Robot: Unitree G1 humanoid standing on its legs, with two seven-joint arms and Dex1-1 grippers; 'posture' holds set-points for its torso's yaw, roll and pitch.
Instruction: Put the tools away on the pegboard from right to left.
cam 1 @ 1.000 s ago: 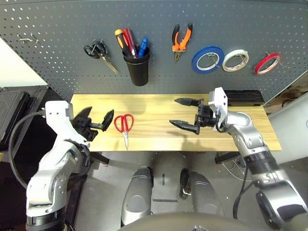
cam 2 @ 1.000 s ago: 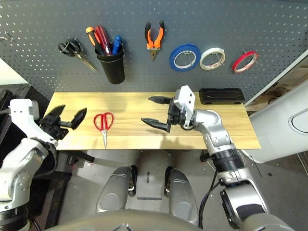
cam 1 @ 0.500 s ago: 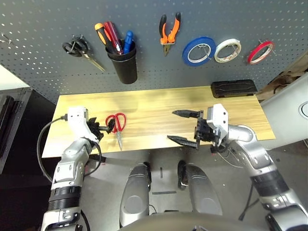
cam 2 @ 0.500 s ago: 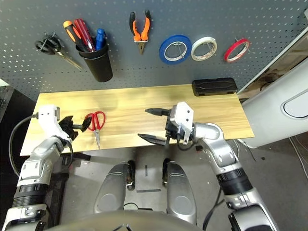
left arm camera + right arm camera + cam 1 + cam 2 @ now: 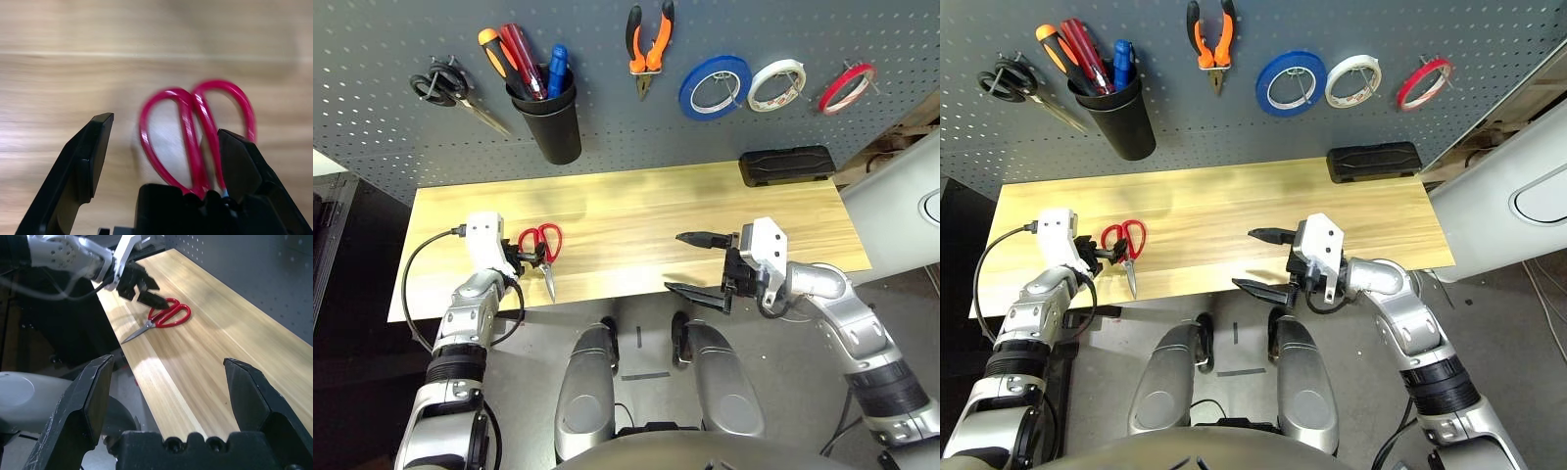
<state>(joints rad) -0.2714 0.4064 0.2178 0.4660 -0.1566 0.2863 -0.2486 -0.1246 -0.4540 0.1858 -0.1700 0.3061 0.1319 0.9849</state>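
Reaching for the red-handled scissors [image 5: 541,251], we have our left gripper [image 5: 530,260] right at their handle loops, its fingers spread apart with nothing clamped; in the left wrist view the loops lie between the two fingers [image 5: 93,152]. The scissors rest flat on the table [image 5: 626,211], loops toward the pegboard [image 5: 607,127], blades pointing at the near edge. Our right gripper [image 5: 700,264], also wide open and empty, hangs well apart, so the left arm is nearer.
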